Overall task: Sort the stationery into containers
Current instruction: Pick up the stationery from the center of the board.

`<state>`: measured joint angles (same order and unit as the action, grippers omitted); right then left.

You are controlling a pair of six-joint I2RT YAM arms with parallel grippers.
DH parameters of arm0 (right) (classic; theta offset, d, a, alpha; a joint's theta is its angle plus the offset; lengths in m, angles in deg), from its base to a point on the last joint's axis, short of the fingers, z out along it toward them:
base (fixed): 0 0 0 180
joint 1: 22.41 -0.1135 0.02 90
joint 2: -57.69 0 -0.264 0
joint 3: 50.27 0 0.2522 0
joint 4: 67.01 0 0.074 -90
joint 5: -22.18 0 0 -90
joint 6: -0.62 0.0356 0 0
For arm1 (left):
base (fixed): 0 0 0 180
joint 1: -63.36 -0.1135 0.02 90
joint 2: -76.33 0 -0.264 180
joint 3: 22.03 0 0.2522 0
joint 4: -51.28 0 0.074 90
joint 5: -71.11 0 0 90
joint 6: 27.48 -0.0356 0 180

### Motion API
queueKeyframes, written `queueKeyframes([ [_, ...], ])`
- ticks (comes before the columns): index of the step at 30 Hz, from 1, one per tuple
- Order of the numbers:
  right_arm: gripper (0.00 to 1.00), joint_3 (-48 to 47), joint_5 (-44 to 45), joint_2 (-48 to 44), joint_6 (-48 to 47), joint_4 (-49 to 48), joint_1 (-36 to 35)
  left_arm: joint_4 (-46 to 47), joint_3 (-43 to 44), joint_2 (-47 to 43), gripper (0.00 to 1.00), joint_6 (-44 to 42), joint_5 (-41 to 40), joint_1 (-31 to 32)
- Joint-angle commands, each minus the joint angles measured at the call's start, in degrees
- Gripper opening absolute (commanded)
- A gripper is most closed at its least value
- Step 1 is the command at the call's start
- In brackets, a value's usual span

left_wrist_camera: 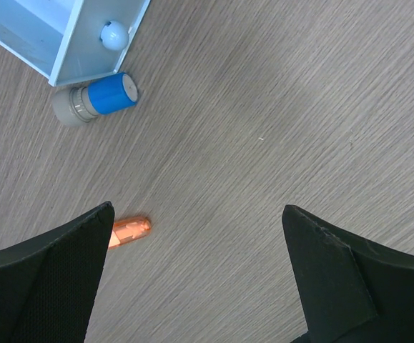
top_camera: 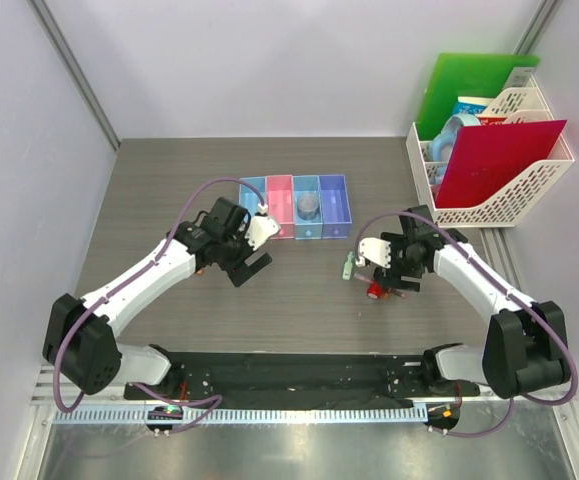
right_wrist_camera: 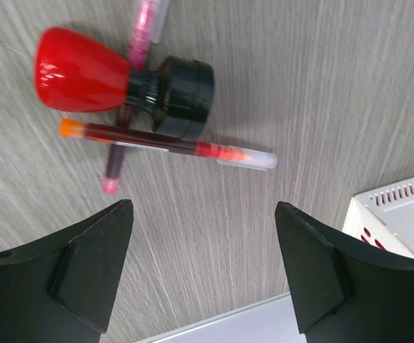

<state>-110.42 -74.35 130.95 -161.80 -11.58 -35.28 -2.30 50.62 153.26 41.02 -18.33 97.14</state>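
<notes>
Left arm reaches forward, wrist tipped down. Left gripper (left_wrist_camera: 198,213) is spread wide with nothing between the fingers. Orange piece (left_wrist_camera: 130,230) lies at one fingertip. Blue-capped piece (left_wrist_camera: 96,100) lies further ahead, touching the bins' (left_wrist_camera: 78,57) corner. Right arm is bent inward. Right gripper (right_wrist_camera: 203,209) is spread and empty. Red-black round cap (right_wrist_camera: 121,77) and crossed pens (right_wrist_camera: 214,151) lie just ahead of its fingers.

Tabletop (top_camera: 309,290) open before the bins (top_camera: 335,205) — rack (top_camera: 489,214) crowds right.
</notes>
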Motion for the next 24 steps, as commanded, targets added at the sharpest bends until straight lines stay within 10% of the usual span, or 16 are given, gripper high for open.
queueKeyframes([
  [1, 0.86, 0.3, -0.4, 1.6, -1.5, -4.5, 2.0, -0.7, 0.7, -2.0, 1.00, 0.5, 1.4, 0.1],
  [24, 0.84, 0.7, -0.7, -2.1, 0.9, -3.5, -9.7, -1.9, -0.1, -1.2, 1.00, 0.2, 1.1, 0.1],
])
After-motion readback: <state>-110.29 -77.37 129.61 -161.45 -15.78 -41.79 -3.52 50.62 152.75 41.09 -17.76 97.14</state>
